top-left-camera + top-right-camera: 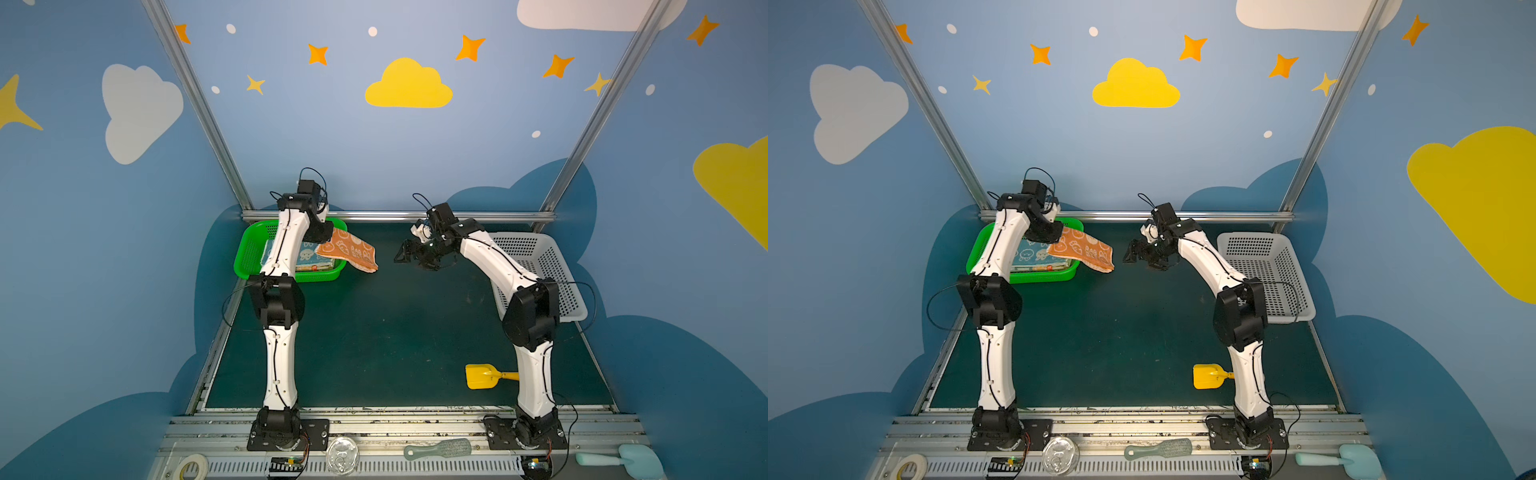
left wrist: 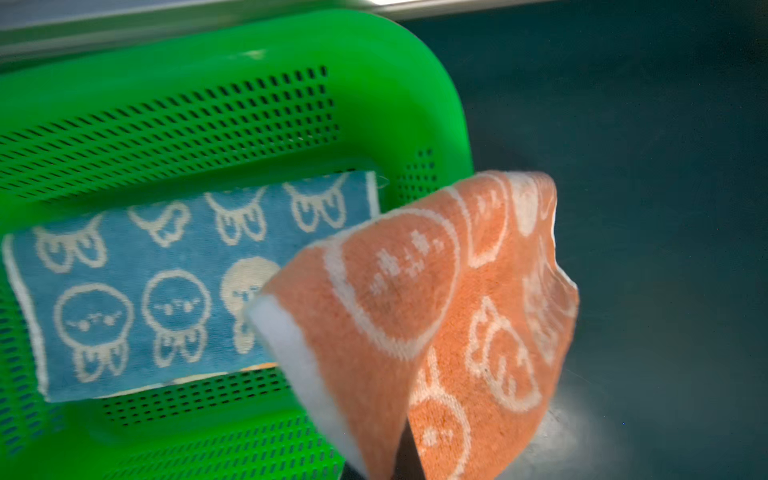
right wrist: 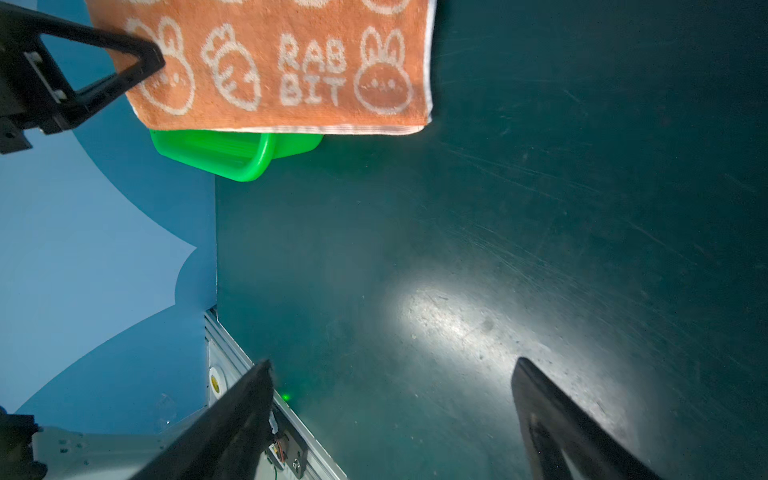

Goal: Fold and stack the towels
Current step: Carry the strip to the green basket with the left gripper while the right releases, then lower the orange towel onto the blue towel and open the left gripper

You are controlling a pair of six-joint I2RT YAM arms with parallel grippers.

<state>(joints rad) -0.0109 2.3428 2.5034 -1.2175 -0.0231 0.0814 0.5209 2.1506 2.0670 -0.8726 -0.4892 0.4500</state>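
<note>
So on the middle left of both top views there's the green basket [image 1: 248, 254], pushed up against the back rail. A blue towel [image 1: 308, 254] with rabbit faces lies flat in it, on top of what looks like a small pile, so I'd say that's the stack. The left arm [image 1: 286, 245] bends over the basket, and the left jaws are pressed together on a corner of the orange towel [image 1: 350, 250]. It hangs doubled over in the air, partly above the basket's right rim and partly above the dark counter [image 1: 395, 332]. My guess is it's held by one corner so it stays folded while it goes onto the blue one. It could flop open if it's let go too high, though.

Just right of center, the right arm [image 1: 494, 259] points toward the orange towel with the right jaws spread wide and nothing in them, near the cloth but not touching. Probably they're there to help flatten it.

Further right is the white basket [image 1: 524, 249], with no towel in the part I can see.
</note>
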